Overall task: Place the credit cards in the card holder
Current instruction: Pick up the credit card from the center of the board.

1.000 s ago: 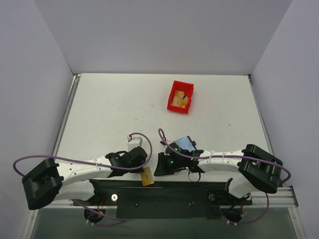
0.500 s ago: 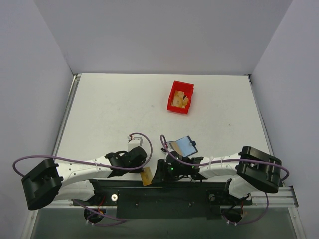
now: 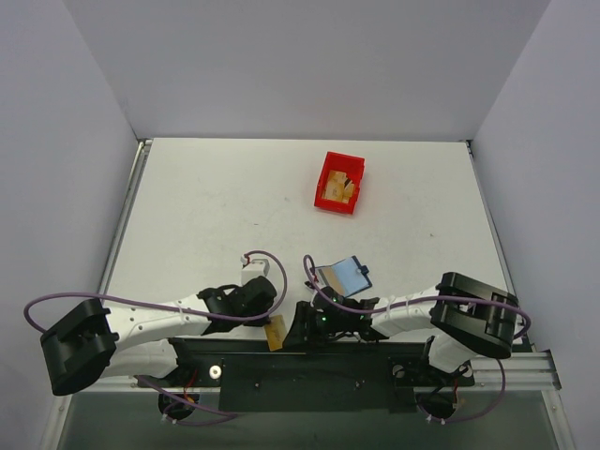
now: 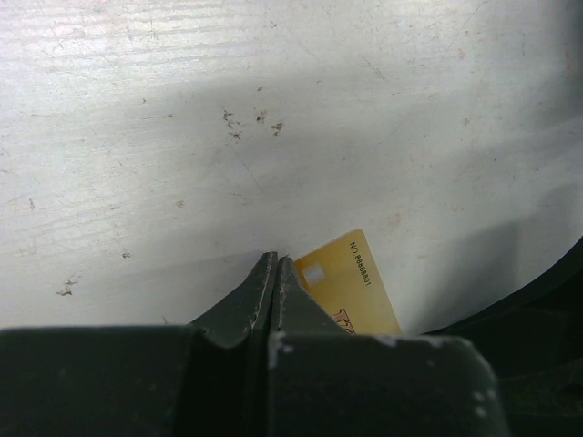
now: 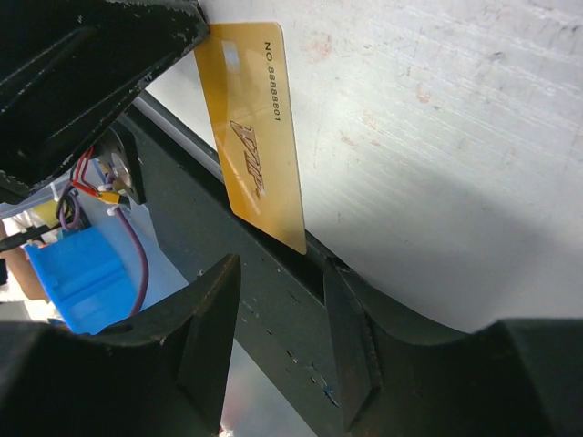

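One tan-gold credit card (image 3: 276,332) lies at the table's near edge and overhangs the black rail. It shows face-up in the left wrist view (image 4: 351,287) and in the right wrist view (image 5: 255,137). My left gripper (image 3: 265,317) (image 4: 275,259) is shut, and its tip rests on the card's corner, not clamped round it. My right gripper (image 3: 298,328) (image 5: 280,264) is open just right of the card, with the card's overhanging end just ahead of its jaws. The navy card holder (image 3: 343,277) lies open on the table, shiny blue inside up, and nothing holds it.
A red plastic bin (image 3: 338,182) stands at the back centre-right with something tan lying in it. The black mounting rail (image 3: 281,361) runs along the near edge under the card. Grey walls close in the table at the left, right and back.
My right gripper has moved from over the card holder toward the near edge, up beside the card. The card holder is now uncovered and lies open. The left gripper and the card barely moved.
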Motion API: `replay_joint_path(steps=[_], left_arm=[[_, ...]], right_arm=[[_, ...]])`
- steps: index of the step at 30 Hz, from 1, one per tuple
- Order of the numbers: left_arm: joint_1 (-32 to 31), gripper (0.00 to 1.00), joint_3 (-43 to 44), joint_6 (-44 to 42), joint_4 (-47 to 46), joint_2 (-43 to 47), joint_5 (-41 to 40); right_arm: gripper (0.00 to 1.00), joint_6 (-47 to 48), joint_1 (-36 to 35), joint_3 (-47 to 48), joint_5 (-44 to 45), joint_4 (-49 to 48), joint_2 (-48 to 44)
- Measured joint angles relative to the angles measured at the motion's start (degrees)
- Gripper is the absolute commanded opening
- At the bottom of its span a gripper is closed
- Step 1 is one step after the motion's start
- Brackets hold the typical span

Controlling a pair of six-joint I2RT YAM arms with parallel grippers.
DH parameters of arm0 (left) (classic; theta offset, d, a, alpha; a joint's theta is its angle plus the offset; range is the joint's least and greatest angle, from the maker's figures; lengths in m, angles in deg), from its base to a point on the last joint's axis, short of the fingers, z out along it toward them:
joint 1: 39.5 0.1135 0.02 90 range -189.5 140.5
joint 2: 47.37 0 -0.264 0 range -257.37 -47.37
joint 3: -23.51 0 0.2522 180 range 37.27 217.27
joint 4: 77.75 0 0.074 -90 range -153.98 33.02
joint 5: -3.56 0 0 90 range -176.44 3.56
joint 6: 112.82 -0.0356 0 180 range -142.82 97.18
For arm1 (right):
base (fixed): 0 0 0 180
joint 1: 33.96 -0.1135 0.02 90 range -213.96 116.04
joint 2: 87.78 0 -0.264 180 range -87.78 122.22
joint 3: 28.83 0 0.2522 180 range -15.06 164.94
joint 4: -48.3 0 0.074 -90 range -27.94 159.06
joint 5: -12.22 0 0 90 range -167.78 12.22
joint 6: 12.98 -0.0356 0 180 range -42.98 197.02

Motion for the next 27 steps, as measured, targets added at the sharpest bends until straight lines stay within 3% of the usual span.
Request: replay_joint_path(steps=[22,27], left_arm=[[-1.95,0.0,-1.4,2.56,-0.81,1.55,0.26],[-2.27,0.0,-2.08,3.37,-0.85,2.45,0.2]], right_arm=[[0.36,-4.66,1.31,-1.6,-4.98,-12.68,6.05],[0.26,-5.33,1.33,-1.6,-5.49,-14.84,7.58]])
